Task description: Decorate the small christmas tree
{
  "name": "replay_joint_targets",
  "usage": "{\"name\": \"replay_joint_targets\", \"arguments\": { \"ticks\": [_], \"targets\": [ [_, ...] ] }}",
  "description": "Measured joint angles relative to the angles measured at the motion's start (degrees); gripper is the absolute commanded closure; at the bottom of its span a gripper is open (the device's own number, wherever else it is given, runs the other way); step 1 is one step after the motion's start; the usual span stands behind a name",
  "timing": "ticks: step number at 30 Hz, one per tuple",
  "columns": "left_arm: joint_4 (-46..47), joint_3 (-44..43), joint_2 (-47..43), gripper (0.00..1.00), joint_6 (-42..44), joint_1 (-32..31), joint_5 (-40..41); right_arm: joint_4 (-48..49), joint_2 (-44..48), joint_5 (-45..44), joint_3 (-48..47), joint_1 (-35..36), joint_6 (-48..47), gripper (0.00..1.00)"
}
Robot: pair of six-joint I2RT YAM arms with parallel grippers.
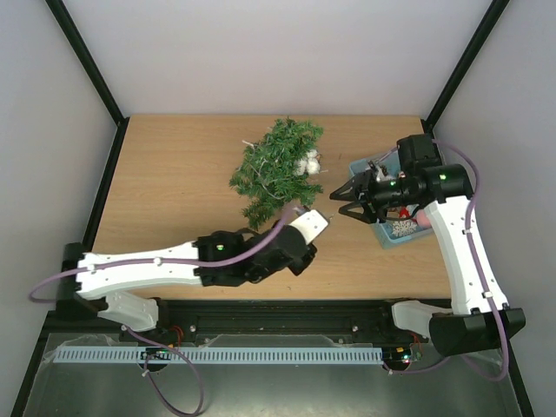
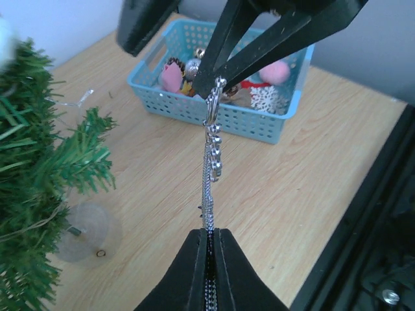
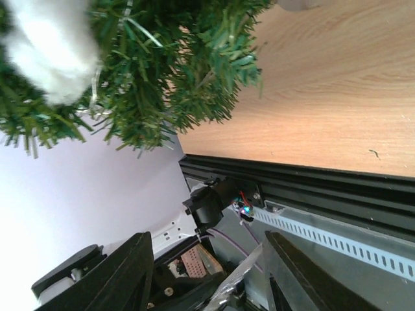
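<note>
The small christmas tree point(image 1: 276, 167) lies on the wooden table with a white fluffy ornament point(image 1: 308, 160) in its branches; it also fills the left of the left wrist view point(image 2: 39, 175) and the top of the right wrist view point(image 3: 162, 71). My left gripper point(image 2: 209, 236) is shut on the lower end of a silver glittery ornament point(image 2: 209, 188) with a beaded hanger. The hanger's top loop touches one fingertip of my right gripper point(image 1: 335, 202), which stands open just right of the tree. In the right wrist view the right gripper point(image 3: 211, 272) has its fingers wide apart with the silver ornament point(image 3: 237, 291) between them.
A light-blue basket point(image 2: 214, 111) holding several ornaments, pink, white and red among them, sits at the right behind my right gripper point(image 2: 194, 39); from above the basket point(image 1: 388, 239) is partly hidden under the right wrist. A translucent round thing point(image 2: 84, 230) lies by the tree's branches. The table's black front rail point(image 3: 292, 184) is close by.
</note>
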State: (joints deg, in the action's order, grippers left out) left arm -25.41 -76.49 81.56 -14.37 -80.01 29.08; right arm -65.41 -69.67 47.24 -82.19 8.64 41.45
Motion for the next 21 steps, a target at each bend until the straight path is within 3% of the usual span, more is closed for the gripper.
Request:
{"name": "replay_joint_targets", "arguments": {
  "ticks": [11, 21],
  "targets": [
    [-5.77, 1.03, -21.62, 0.98, -6.05, 1.03, -5.92, 11.43, 9.84, 1.88, 3.52, -2.64, 6.40, 0.48],
    [-7.58, -0.35, -29.70, 0.98, -6.03, 17.73, -12.26, 23.80, 20.52, 3.56, 18.29, -2.69, 16.28, 0.48]
  ]
}}
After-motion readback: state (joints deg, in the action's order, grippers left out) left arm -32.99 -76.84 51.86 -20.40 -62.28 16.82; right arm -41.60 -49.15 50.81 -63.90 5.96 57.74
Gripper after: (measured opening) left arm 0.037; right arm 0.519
